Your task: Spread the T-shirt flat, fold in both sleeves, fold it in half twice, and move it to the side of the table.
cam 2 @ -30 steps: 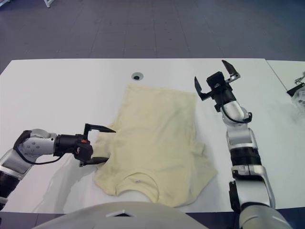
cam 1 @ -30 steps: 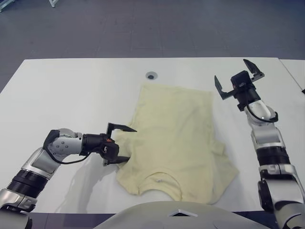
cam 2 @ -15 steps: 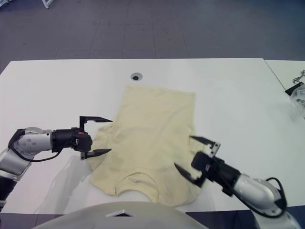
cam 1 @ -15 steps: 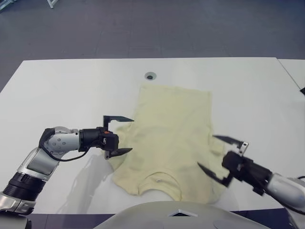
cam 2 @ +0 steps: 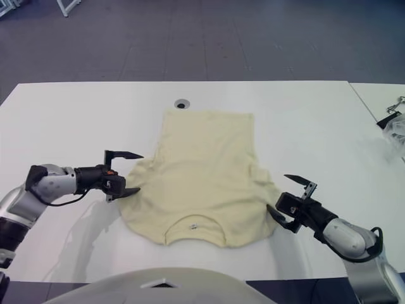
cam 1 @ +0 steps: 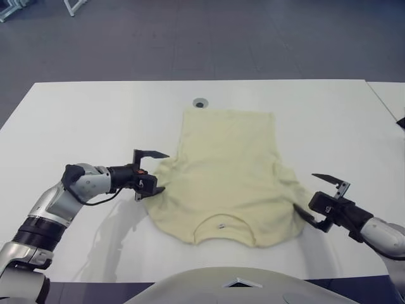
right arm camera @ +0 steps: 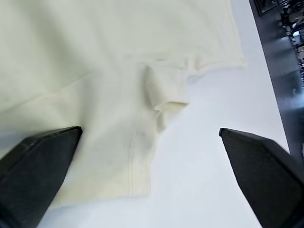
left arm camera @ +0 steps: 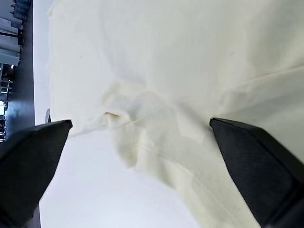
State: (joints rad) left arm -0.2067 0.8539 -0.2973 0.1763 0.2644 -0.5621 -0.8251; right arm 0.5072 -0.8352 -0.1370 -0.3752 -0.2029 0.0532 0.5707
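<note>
Cotton-soft and pale yellow, the T-shirt (cam 1: 228, 171) looks light and limp; lifted by one spot it would likely sag and wrinkle, and it should drag readily over the smooth white table (cam 1: 95, 114); the hemmed sleeve edges and shoulder seams seem the firmest places to pinch. It lies in the middle of the table, collar toward the robot, hem at the far end just beside a small round grommet (cam 1: 200, 102); both sleeves are bunched rather than laid out. The left gripper (cam 1: 164, 171) stands with jaws wide apart and empty, its tips at the crumpled left sleeve (left arm camera: 128, 137); the right gripper (cam 1: 305, 192) is likewise spread and empty, low over the table just beside the right sleeve (right arm camera: 164, 102); whether either touches the cloth cannot be told.
</note>
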